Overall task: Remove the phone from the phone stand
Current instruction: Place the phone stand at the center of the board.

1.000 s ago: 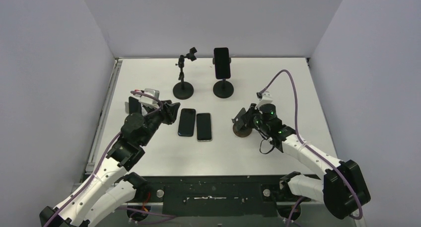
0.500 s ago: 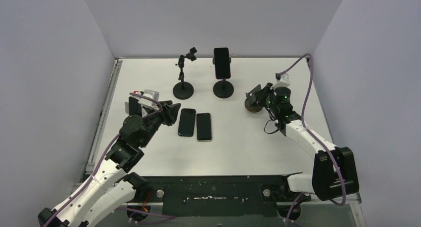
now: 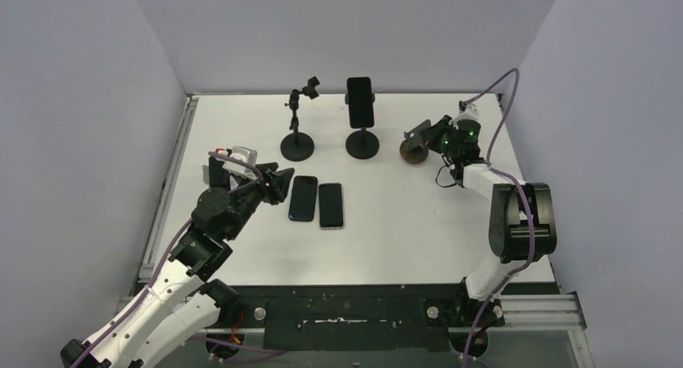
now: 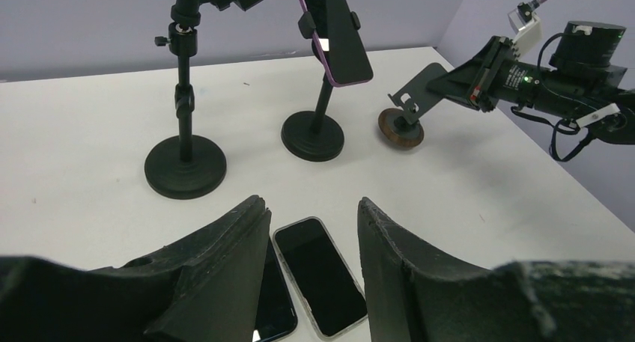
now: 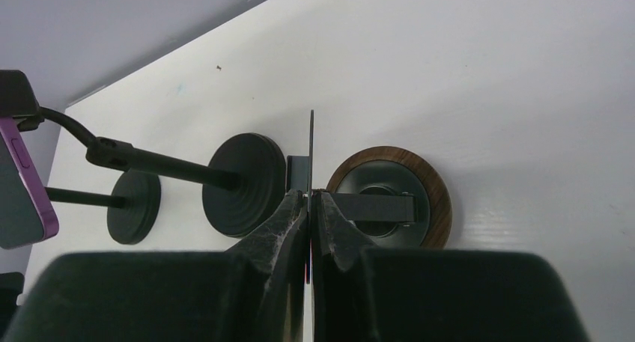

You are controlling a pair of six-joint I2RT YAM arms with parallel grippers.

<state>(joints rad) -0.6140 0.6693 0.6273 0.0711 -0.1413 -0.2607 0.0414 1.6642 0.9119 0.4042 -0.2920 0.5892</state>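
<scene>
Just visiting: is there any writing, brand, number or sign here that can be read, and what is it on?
None can be read in any view.
Two black phones lying flat: screens dark, no brand showing.
Black phone in a purple case on the black stand: dark, unmarked.
Black metal stand with round wooden base: plain.
Small reddish mark on the right arm's wrist: too small to read.

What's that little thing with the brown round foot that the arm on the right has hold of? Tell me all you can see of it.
It is a small phone stand: a round base with a wood-like brown rim and a dark centre, a short dark arm, and a thin flat dark plate, metal by its look, with a small lip at its lower end. It holds no phone. The right gripper is shut on the plate's edge. It is at the far right of the table; whether its base touches the surface is unclear.
</scene>
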